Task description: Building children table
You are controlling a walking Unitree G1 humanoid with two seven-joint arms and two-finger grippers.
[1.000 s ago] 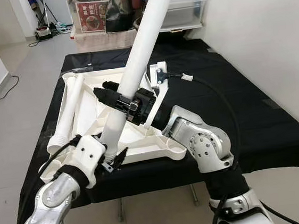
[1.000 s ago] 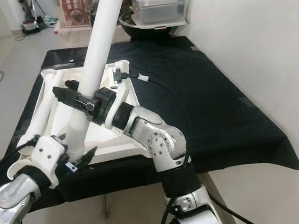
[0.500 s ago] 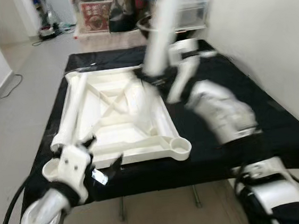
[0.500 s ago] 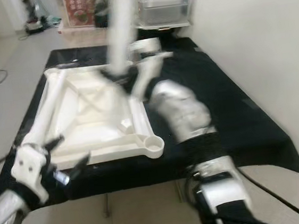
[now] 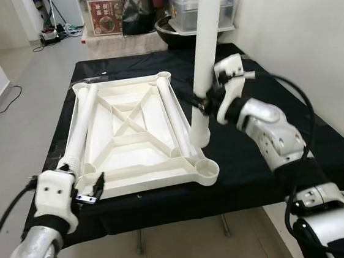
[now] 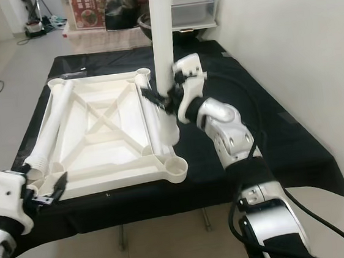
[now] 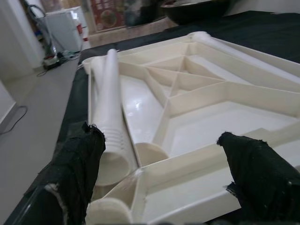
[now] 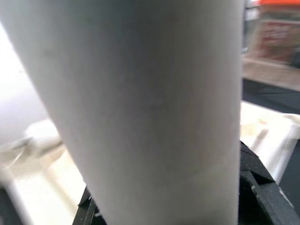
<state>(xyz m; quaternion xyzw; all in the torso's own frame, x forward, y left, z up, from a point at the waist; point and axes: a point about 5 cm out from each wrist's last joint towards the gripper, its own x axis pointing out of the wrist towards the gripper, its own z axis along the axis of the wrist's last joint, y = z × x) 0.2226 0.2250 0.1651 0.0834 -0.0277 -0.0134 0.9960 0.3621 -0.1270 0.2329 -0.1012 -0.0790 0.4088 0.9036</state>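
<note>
The white table top [image 5: 127, 174] lies upside down on a black-covered table. One white leg [image 5: 82, 123] lies along its left edge, and a second leg [image 5: 176, 113] lies along its right side. My right gripper [image 5: 203, 104] is shut on a third white leg [image 5: 205, 39] and holds it almost upright. That leg's lower end hangs just above the top's right edge, behind the near right corner socket [image 5: 206, 170]. In the right wrist view the held leg [image 8: 140, 93] sits between the black fingers [image 8: 258, 187]. My left gripper [image 5: 87, 188] is open at the near left corner, holding nothing.
The black cloth [image 5: 267, 94] has bare room to the right of the table top. Storage boxes and a dark bowl [image 5: 177, 33] stand behind the table's far edge. A white wall [image 5: 310, 40] runs close along the right. Open floor [image 5: 21, 95] lies to the left.
The right gripper swung the held leg from leaning over the near left corner to nearly upright at the right side. The left gripper came off the leg's lower end and now stands open.
</note>
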